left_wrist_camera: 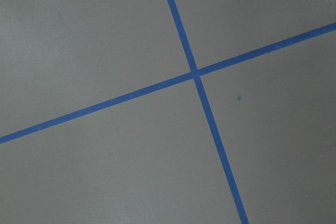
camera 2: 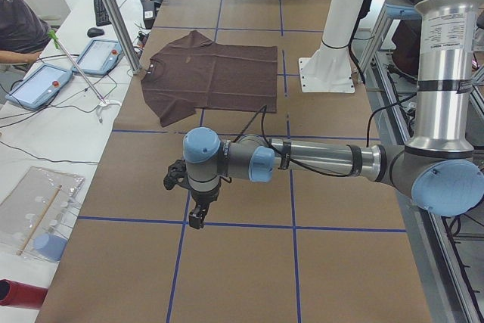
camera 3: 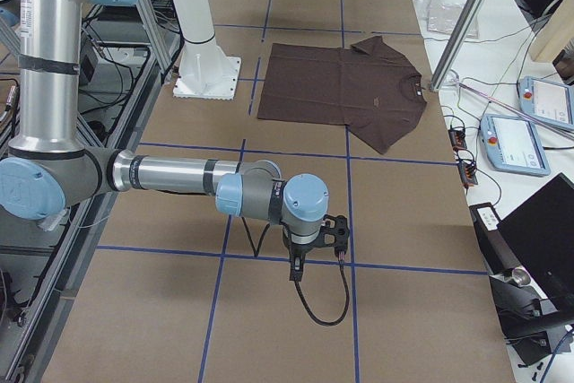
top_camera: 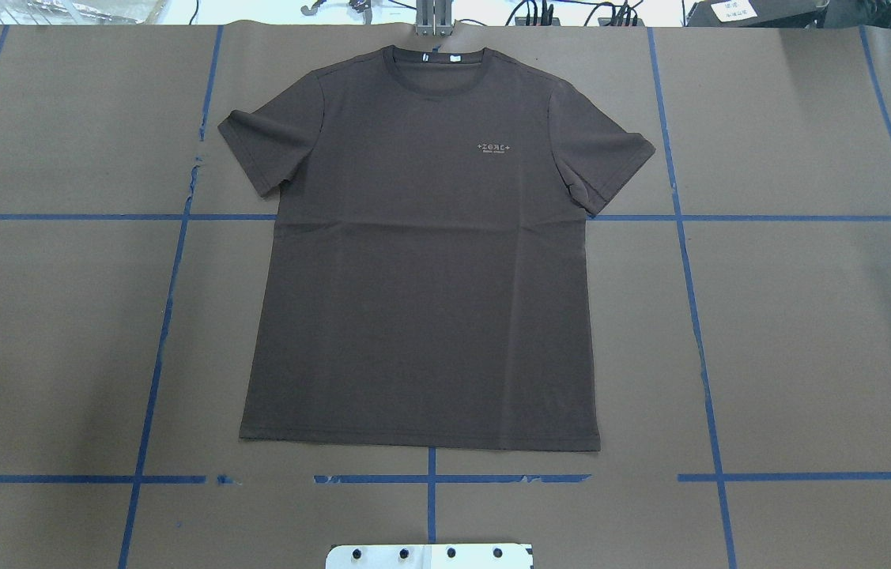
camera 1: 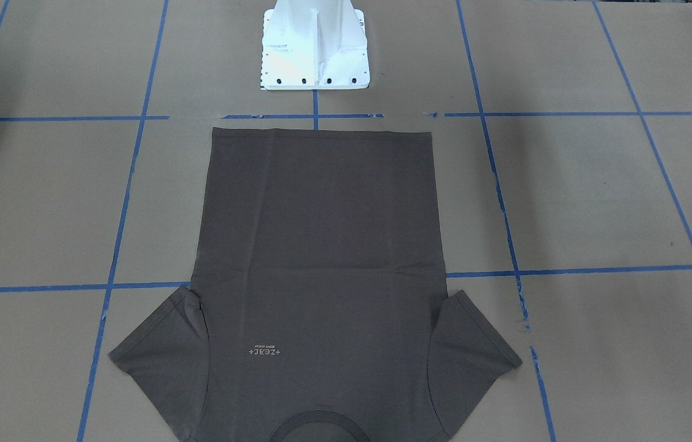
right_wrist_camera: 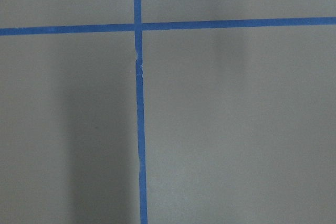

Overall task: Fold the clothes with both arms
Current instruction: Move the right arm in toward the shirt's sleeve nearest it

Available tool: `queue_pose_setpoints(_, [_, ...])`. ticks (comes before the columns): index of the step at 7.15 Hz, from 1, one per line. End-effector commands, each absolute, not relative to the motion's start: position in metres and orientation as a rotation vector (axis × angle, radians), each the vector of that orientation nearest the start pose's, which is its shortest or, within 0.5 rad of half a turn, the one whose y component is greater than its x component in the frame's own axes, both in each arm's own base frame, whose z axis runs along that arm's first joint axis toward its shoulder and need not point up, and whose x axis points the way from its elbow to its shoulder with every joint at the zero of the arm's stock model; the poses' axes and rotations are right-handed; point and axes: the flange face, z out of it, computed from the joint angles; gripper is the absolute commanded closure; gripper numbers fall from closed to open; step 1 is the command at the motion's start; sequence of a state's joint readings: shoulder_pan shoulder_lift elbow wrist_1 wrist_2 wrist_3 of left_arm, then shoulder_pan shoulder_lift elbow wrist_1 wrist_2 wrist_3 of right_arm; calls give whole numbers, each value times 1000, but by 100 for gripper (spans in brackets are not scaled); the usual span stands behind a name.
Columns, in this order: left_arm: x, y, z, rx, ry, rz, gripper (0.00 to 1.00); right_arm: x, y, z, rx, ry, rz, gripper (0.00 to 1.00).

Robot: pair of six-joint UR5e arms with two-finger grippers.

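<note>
The dark grey-brown T-shirt (camera 1: 321,245) lies flat and spread out on the brown paper table, its collar on the side far from the robot and its hem near the white base. It also shows in the overhead view (top_camera: 421,276) and both side views (camera 2: 212,73) (camera 3: 345,87). My left gripper (camera 2: 198,217) hangs over bare paper, well away from the shirt. My right gripper (camera 3: 296,268) hangs likewise at the other end. I cannot tell whether either is open or shut. Both wrist views show only paper and blue tape.
The white pedestal base (camera 1: 315,49) stands just behind the shirt's hem. Blue tape lines (top_camera: 429,478) grid the paper. An operators' bench with tablets (camera 2: 38,85) (camera 3: 516,141) and a slanted metal post (camera 2: 113,13) run along the far table edge.
</note>
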State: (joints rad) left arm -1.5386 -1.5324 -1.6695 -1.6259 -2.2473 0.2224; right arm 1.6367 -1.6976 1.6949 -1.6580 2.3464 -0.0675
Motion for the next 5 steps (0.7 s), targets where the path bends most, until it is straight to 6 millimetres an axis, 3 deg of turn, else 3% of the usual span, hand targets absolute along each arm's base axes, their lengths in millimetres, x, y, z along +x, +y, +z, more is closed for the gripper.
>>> queue_pose_setpoints(1, [-55, -486, 627, 179, 664, 285, 0, 92, -430, 661, -25, -780, 36, 0])
queue_pose_setpoints(2, [-55, -488, 623, 186, 661, 282, 0, 92, -436, 655, -16, -784, 37, 0])
queue_pose_setpoints(3, [-55, -500, 610, 213, 659, 289, 0, 92, -456, 638, 28, -785, 16, 0])
queue_pose_setpoints(4, [-54, -528, 576, 281, 657, 310, 0, 86, -474, 631, 99, -780, -31, 0])
queue_pose_setpoints(5, [-49, -540, 562, 325, 650, 333, 0, 67, -505, 610, 182, -785, -35, 0])
